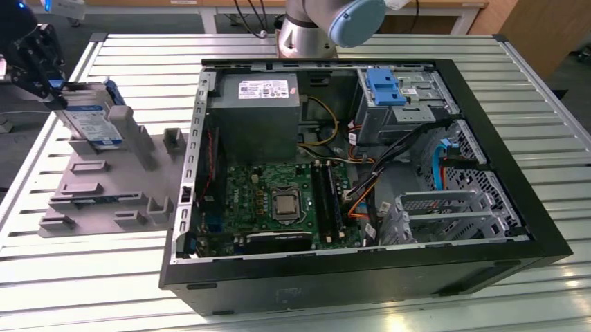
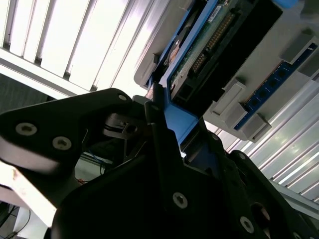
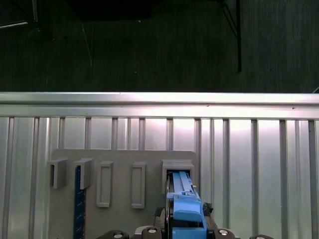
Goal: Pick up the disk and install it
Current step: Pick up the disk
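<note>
Slatted metal surface (image 1: 120, 290) carries everything; the open computer case (image 1: 369, 277) sits toward the exterior view's right, and the grey slotted holder (image 1: 102, 194) toward its left, just beside the case.

The disk (image 1: 93, 121) stands on edge in the holder, label facing the exterior camera, leaning a little; its lower end looks seated in a slot, so I read it as gripped but not yet lifted free (judgement, the contact at the slot floor is hidden).

My claw (image 1: 57, 93) is at the disk's upper end, well apart from the case; in the second wrist view the jaws are narrow and clamped on the blue rail (image 2: 175, 122), circuit-board side of the disk toward that camera.

Step in hand, as I judge it, is the extraction; notes for doing it well:
- pull along the slot's own axis, not straight up, since the disk leans; a sideways load would jam it against the slot walls
- the grip is on plastic at one end only, so expect the disk to swing about the jaws once it is free; go slow, no jerks
- keep it off the neighbouring holder posts and the blue strip (image 2: 271, 87) in the next slot
</note>
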Motion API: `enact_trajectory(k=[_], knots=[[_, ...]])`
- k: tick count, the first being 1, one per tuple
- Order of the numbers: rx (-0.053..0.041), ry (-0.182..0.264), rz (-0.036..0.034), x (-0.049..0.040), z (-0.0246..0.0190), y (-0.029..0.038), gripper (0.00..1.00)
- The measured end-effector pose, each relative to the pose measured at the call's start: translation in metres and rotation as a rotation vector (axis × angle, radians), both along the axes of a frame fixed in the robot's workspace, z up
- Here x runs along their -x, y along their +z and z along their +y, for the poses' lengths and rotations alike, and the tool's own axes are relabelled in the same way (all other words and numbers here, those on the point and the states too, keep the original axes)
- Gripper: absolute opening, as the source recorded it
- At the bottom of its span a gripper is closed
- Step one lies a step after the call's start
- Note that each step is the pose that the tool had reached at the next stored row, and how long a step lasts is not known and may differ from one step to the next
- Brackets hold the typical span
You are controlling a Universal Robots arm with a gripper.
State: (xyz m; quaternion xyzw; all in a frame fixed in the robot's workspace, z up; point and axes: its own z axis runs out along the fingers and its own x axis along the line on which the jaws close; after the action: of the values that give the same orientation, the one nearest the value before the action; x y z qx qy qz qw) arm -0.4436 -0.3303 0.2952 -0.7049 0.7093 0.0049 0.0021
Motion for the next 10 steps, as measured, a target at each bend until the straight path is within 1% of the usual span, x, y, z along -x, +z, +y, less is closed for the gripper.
enact_trajectory(k=[4, 10], knots=[[0.0001, 0.000, 0.0002, 0.0000, 0.0000, 0.0028, 0.36], [0.0001, 0.000, 0.0002, 0.0000, 0.0000, 0.0048, 0.36]])
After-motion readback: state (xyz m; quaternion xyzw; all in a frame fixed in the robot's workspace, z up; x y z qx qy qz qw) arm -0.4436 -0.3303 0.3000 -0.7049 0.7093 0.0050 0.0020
